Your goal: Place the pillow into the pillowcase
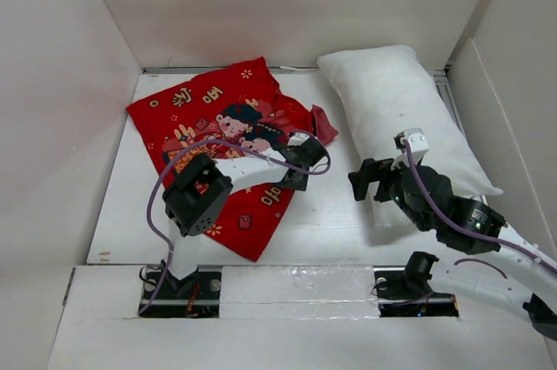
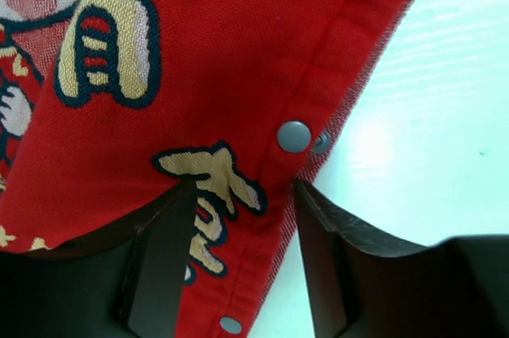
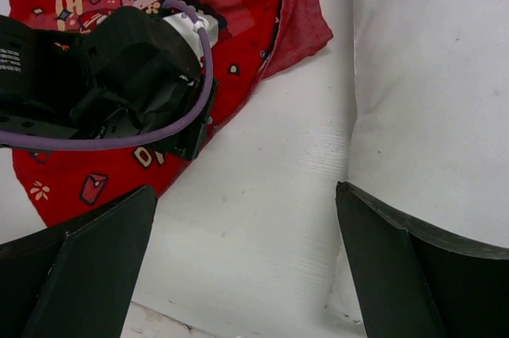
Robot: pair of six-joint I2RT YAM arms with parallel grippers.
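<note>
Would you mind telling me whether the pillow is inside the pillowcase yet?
Out. The white pillow lies bare beside the red pillowcase, which lies flat with nothing filling it.

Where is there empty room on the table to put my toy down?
The white strip between the pillowcase and the pillow is bare. So is the front left corner. It's crowded where the left gripper straddles the pillowcase edge.

Bright, even, diffuse light filled all three views.
Shadows were soft and faint; the surface (image 2: 453,99) glared cyan-white in the left wrist view, and the left tool (image 2: 238,195) looked dark and slightly blurred.
</note>
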